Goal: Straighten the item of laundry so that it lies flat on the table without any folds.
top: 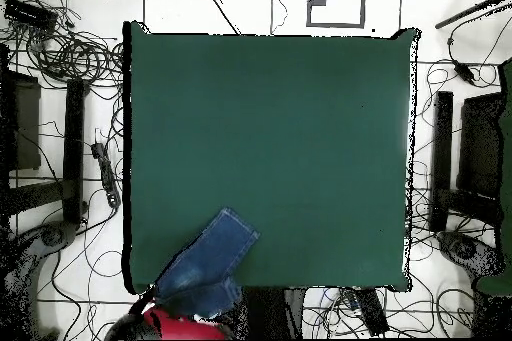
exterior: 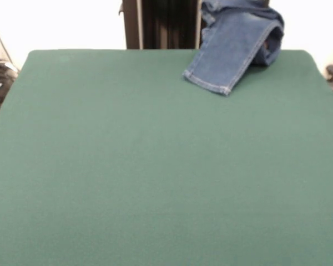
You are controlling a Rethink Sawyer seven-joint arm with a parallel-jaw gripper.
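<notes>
The blue denim jeans (exterior: 233, 47) hang at the far right corner of the green table (exterior: 155, 166). Their top runs up out of the front view. One leg slants down, and its pale stitched hem (exterior: 207, 82) rests on the felt. The other leg is folded behind it. In the overhead view the jeans (top: 205, 262) lie across the table's (top: 270, 137) bottom-left corner and reach off the edge onto my red arm (top: 185, 327). The denim covers my gripper, which holds the jeans up by their top end.
The robot's dark pedestal (exterior: 161, 25) stands behind the table's far edge. Cables (top: 70, 52) and black stands (top: 440, 157) lie on the floor around the table.
</notes>
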